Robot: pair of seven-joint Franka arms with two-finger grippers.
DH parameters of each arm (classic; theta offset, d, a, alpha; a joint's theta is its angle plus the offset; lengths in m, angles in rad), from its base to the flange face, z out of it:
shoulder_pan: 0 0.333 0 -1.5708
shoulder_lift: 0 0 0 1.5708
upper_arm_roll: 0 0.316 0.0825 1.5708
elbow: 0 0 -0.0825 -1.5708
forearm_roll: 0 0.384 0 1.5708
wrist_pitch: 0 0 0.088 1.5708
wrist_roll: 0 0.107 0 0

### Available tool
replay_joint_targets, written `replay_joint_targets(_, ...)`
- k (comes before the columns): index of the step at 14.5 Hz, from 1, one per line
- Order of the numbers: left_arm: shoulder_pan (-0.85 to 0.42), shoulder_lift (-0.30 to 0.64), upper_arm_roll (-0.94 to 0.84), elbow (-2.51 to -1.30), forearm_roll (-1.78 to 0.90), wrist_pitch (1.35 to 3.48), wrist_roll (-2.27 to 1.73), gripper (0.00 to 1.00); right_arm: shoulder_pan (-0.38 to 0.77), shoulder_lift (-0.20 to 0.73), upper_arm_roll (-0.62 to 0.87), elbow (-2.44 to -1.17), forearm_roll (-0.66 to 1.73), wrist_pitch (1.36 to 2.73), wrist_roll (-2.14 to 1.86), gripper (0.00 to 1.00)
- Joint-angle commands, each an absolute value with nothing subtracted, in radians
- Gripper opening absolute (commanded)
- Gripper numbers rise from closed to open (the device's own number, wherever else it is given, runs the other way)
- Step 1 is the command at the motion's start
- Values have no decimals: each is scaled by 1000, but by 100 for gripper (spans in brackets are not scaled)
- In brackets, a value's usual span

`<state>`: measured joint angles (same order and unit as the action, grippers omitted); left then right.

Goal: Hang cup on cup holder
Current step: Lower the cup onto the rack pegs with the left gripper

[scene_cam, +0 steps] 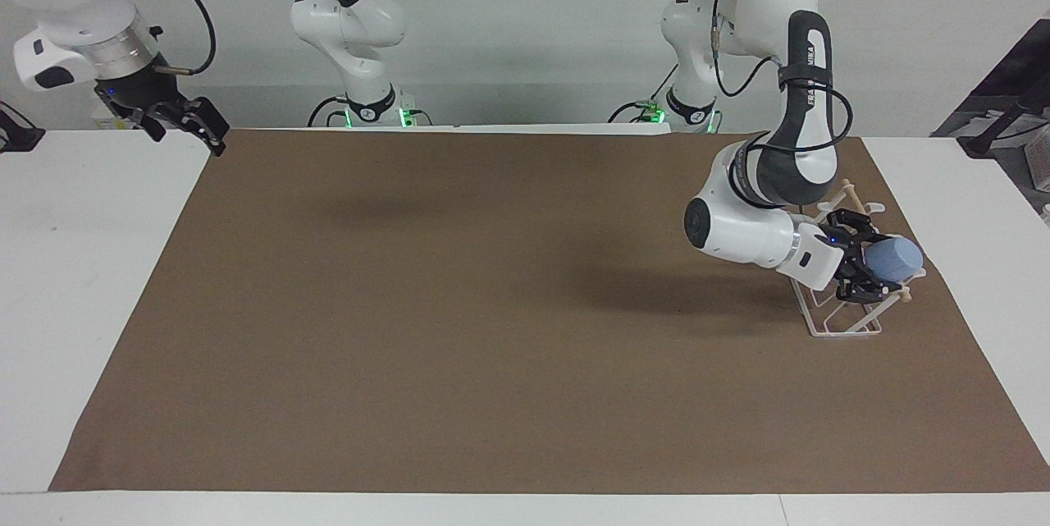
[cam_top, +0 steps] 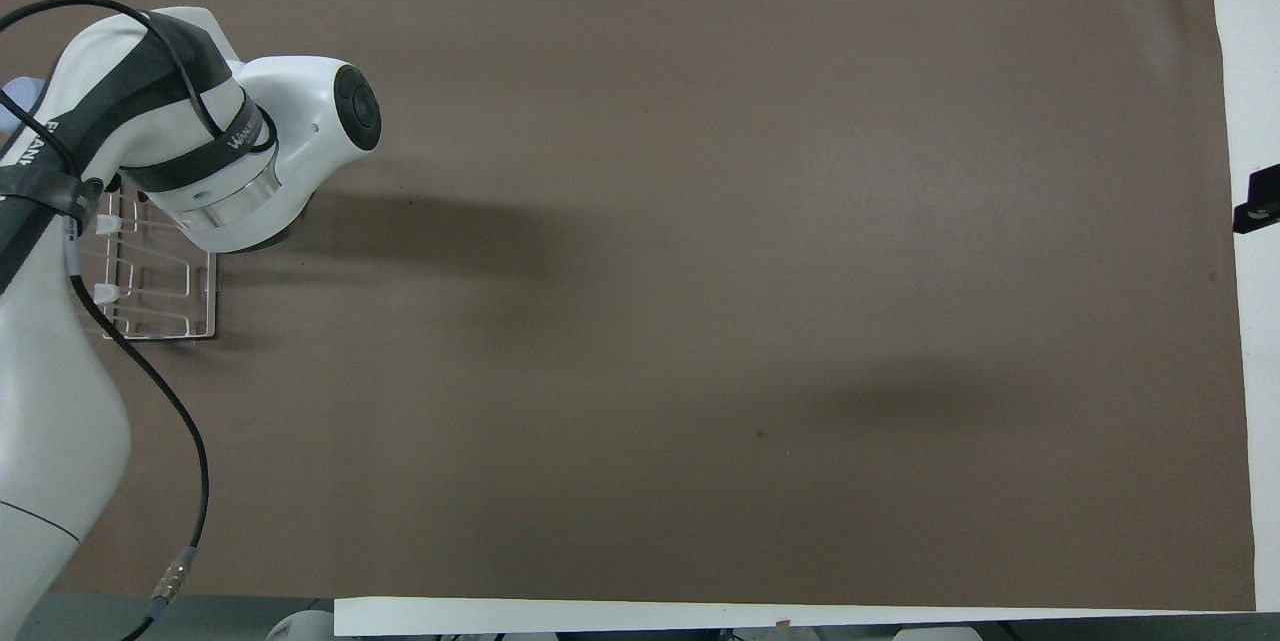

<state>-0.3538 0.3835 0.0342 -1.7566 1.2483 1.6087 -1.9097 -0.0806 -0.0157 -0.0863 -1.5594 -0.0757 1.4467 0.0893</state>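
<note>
The light-blue cup [scene_cam: 896, 260] lies on its side in my left gripper [scene_cam: 861, 259], base pointing away from the arm. The gripper is shut on it, right over the top dowel of the white wire cup holder [scene_cam: 845, 322]. The holder stands on the brown mat at the left arm's end of the table. I cannot tell whether the cup sits on a prong. In the overhead view the left arm hides the gripper; only a sliver of the cup [cam_top: 16, 103] and part of the holder [cam_top: 160, 306] show. My right gripper [scene_cam: 184, 122] waits, open and empty, over the mat's edge at the right arm's end.
A brown mat [scene_cam: 492, 304] covers most of the white table [scene_cam: 74, 263]. The right gripper's tip [cam_top: 1255, 201] shows at the mat's edge in the overhead view.
</note>
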Motion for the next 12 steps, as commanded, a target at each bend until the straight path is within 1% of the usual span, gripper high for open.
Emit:
replay_joint_targets(1,-339,371,34,-1781,1246,1657,-1925,24,-72,-14,-98,-1549,-80,1427,66,99)
replay_joint_targets(5,-330,368,34,-1802,1246,1681,-1924,25,-72,-14,-98,-1548,-80,1427,66,99)
replay_joint_targets(7,-327,365,34,-1805,1246,1689,-1922,32,-72,-14,-100,-1549,-80,1427,57,99)
replay_joint_targets(8,-325,365,34,-1812,1246,1693,-1921,43,-72,-14,-100,-1548,-80,1427,54,99)
replay_joint_targets(9,-325,361,31,-1816,1246,1695,-1914,78,-72,-14,-100,-1549,-80,1427,54,99)
replay_joint_targets(10,-325,360,34,-1815,1246,1695,-1910,99,-72,-14,-100,-1549,-80,1427,54,99)
replay_joint_targets(12,-334,364,34,-1801,1243,1687,-1892,100,-72,-14,-100,-1549,-80,1427,54,99)
